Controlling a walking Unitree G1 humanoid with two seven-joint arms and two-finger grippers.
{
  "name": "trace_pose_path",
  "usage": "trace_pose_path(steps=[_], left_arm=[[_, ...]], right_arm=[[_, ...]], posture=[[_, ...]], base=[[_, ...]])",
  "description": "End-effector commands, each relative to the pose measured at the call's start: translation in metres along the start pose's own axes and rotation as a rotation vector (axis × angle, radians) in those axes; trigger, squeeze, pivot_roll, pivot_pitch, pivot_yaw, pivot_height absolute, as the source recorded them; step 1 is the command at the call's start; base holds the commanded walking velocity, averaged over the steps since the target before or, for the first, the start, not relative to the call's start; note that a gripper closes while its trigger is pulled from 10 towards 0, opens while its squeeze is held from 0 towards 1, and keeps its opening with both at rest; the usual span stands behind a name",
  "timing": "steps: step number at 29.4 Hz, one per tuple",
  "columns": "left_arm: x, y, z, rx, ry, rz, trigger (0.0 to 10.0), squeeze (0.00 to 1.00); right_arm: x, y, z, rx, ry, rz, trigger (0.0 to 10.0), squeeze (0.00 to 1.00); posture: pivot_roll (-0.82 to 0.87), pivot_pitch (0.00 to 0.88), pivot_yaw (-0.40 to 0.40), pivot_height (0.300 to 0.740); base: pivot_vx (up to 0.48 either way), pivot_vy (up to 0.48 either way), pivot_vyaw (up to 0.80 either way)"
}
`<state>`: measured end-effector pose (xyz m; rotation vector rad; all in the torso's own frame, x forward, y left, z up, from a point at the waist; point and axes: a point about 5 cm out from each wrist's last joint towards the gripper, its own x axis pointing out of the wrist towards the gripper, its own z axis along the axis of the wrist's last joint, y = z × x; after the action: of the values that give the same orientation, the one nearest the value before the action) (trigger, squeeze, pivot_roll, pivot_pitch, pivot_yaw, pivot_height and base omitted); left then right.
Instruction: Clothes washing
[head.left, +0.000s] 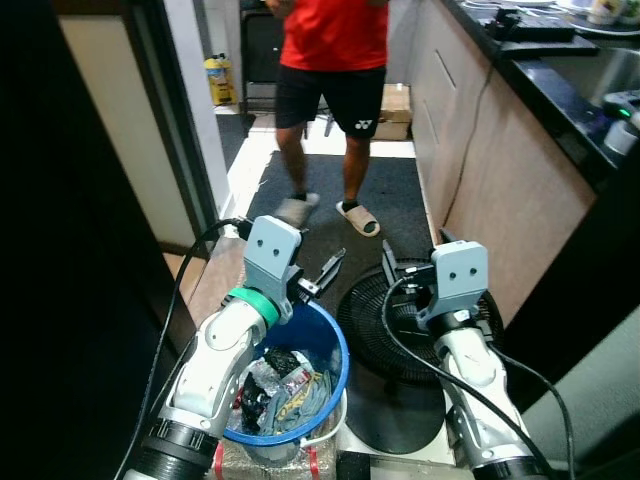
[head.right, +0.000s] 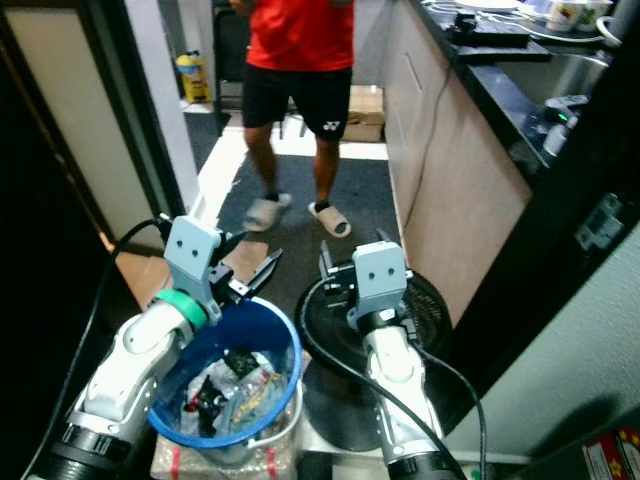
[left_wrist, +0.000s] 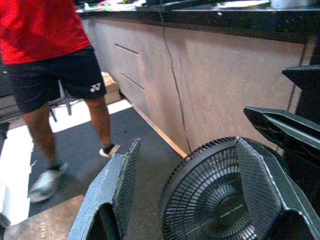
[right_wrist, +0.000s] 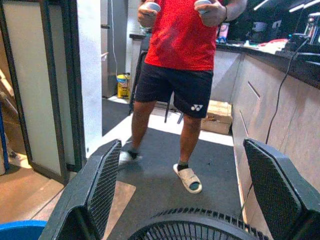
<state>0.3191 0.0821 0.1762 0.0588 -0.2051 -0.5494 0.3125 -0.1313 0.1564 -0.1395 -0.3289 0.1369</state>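
Both arms are raised over a narrow strip of floor hemmed by a dark door frame on the robot's left and a long counter cabinet (head.left: 500, 190) on its right. The left gripper (head.left: 325, 272) hangs with its fingers spread, holding nothing, just past the far rim of the blue bucket (head.left: 335, 350), where the clothes (head.left: 285, 390) lie heaped. The right gripper (head.left: 400, 270) is also spread and empty, above a black floor fan (head.left: 375, 330) standing just beside the bucket. Ahead of both grippers a dark mat (head.left: 320, 200) runs to a person (head.left: 330, 60) in a red shirt and sandals. The right wrist view adds the person's raised hands (right_wrist: 210, 10) gripping controllers; the left wrist view shows the cabinet's base edge (left_wrist: 160, 132) meeting the floor.
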Motion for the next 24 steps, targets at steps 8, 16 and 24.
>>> trace_pose_path(steps=[8,16,24], left_arm=[[-0.032,0.049,-0.009,0.06,0.079,0.211,10.0,0.0],[-0.021,0.029,-0.019,0.018,0.106,0.155,10.0,0.0],[-0.014,0.039,-0.013,0.039,0.1,0.132,10.0,0.0]], right_arm=[[0.005,0.05,-0.002,0.05,0.041,0.261,10.0,0.0],[0.006,0.003,-0.007,-0.034,0.073,0.109,10.0,0.0],[0.016,-0.013,-0.003,-0.027,0.07,-0.057,10.0,0.0]], posture=[[0.09,0.032,-0.002,0.74],[0.05,0.024,0.025,0.74],[0.06,0.006,0.047,0.74]], base=[[0.0,0.0,0.0],[0.0,0.0,0.0],[0.0,0.0,0.0]])
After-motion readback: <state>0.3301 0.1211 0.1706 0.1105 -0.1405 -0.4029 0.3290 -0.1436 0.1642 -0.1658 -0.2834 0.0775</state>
